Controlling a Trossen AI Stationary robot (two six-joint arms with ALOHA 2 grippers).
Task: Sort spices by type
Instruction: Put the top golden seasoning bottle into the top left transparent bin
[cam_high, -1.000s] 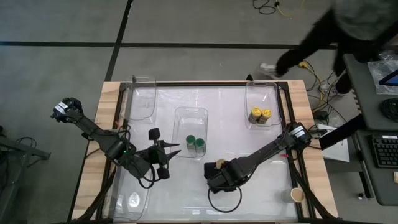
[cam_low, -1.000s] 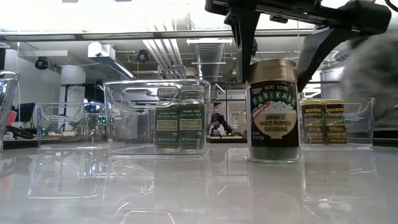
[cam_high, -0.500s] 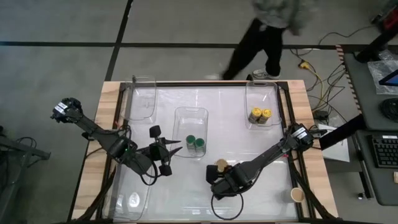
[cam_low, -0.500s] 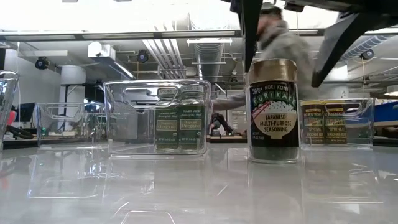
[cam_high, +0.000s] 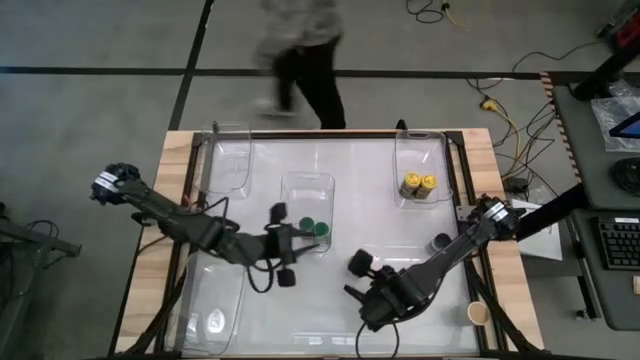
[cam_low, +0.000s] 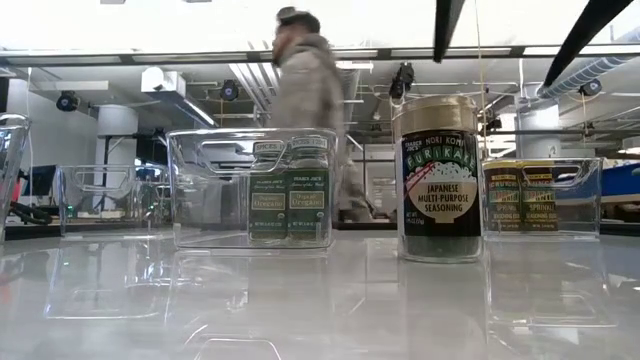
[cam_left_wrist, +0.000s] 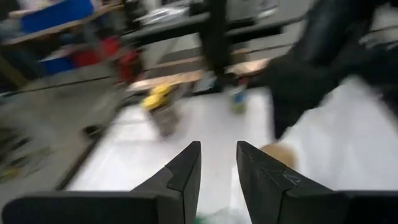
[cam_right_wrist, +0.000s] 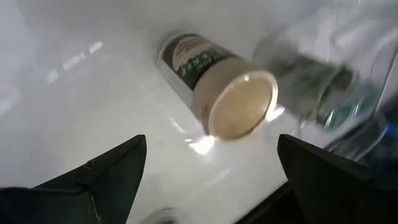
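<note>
A tan-lidded jar (cam_low: 440, 175) labelled as Japanese seasoning stands upright on the table; the right wrist view looks down on it (cam_right_wrist: 239, 102). My right gripper (cam_high: 362, 280) hovers open above it, fingers spread wide, and covers it in the high view. Two green-lidded jars (cam_high: 314, 229) stand in the middle bin (cam_high: 305, 190), and two yellow-lidded jars (cam_high: 418, 185) in the far right bin. A dark-lidded jar (cam_high: 440, 242) stands near the table's right edge. My left gripper (cam_high: 290, 245) is open beside the middle bin, at its near left side.
Clear bins stand at the far left (cam_high: 230, 160) and near left (cam_high: 215, 305) of the table. A paper cup (cam_high: 478, 313) sits on the white table top at the near right. A person (cam_high: 305, 40) walks past beyond the far edge.
My right gripper has risen off the tan-lidded jar; the jar stays upright where it was. My left gripper has moved toward the table's right, up to the middle bin. The person behind the table has walked from right to left.
</note>
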